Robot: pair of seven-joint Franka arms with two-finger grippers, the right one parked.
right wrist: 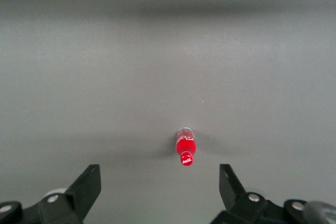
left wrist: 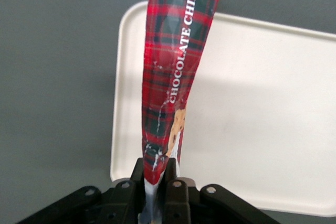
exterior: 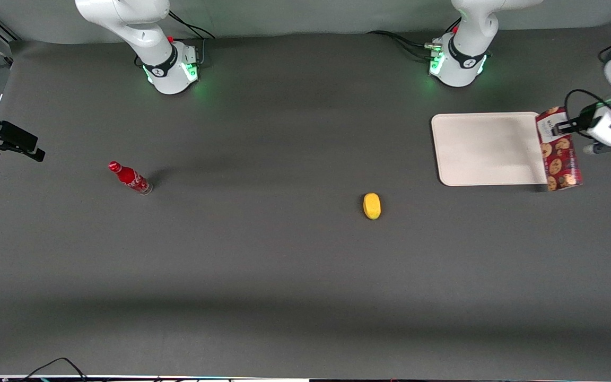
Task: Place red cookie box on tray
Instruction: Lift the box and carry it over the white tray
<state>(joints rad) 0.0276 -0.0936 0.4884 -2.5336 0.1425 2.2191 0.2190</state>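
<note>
The red cookie box (exterior: 559, 151), dark red with cookie prints and a white label end, is held on edge at the tray's end toward the working arm. My left gripper (exterior: 560, 126) is shut on its white label end. The cream tray (exterior: 483, 148) lies flat, with the box over its rim. In the left wrist view the box (left wrist: 176, 61) runs away from the gripper (left wrist: 157, 179), its tartan edge up, above the tray (left wrist: 262, 103). Both fingers (left wrist: 178, 192) press the box's end.
A yellow oval object (exterior: 372, 206) lies nearer the front camera than the tray. A small red bottle (exterior: 129, 178) lies toward the parked arm's end of the table and also shows in the right wrist view (right wrist: 186, 150).
</note>
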